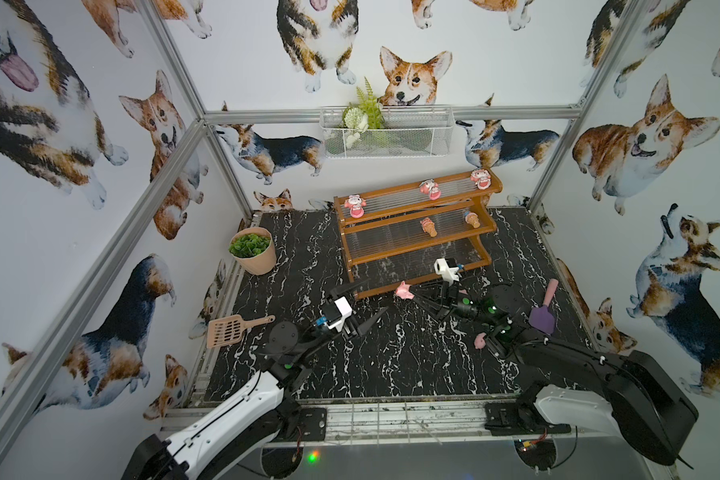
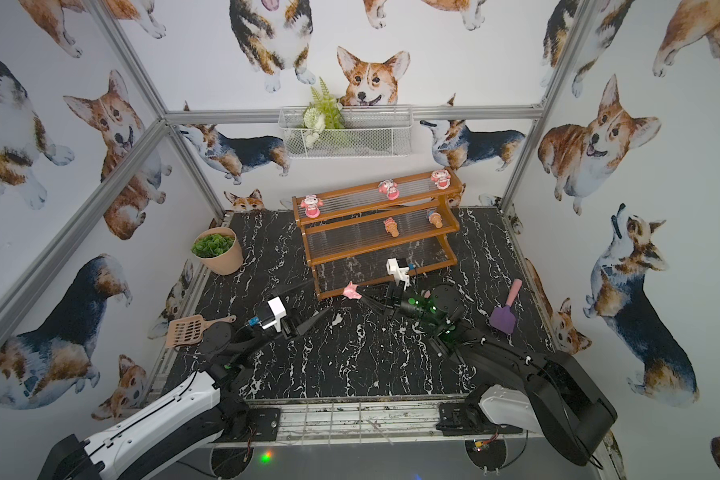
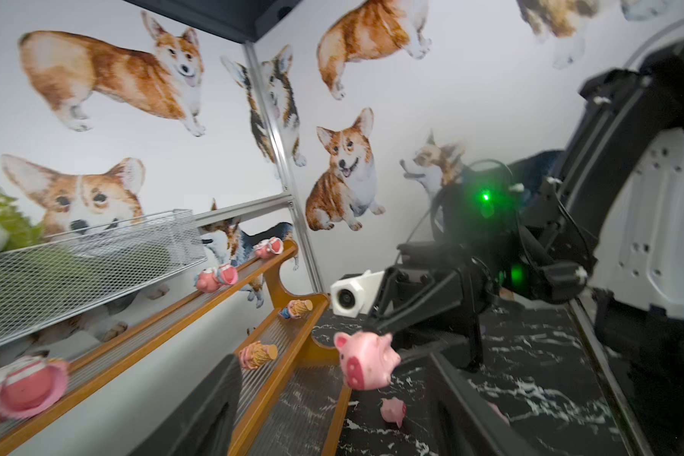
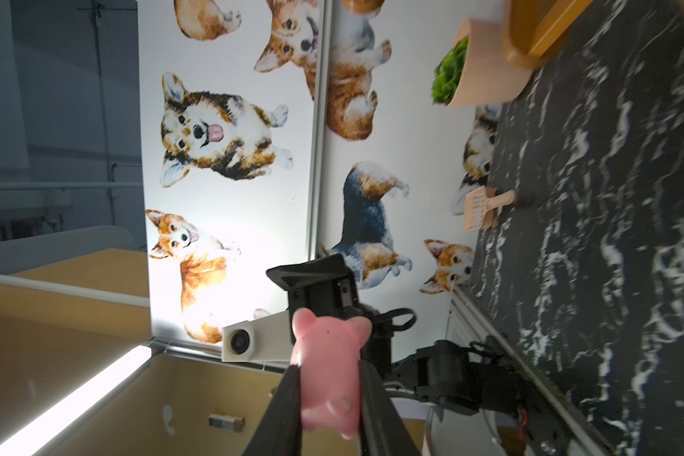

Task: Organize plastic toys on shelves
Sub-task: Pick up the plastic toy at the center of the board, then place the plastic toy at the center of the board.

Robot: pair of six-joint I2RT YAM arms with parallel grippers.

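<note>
Over the black marble table (image 1: 391, 365), right gripper (image 1: 414, 294) clamps a smooth pink pig (image 4: 328, 379), left gripper (image 1: 377, 297) gapes empty, so the pig might squirt out before reaching the shelves (image 1: 408, 248).

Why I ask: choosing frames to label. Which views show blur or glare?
Left wrist view: the nearest pink-and-white doll figurine is blurred. Right wrist view: the white strip light glares; the pink plastic pig is sharp. Both top views: crisp.

I work in a staged lab booth: an aluminium frame (image 1: 267, 116) holds corgi-printed walls (image 1: 242, 62) around my black marble-look table (image 1: 391, 365), and a bare strip light (image 4: 68, 398) glows outside it.
</note>
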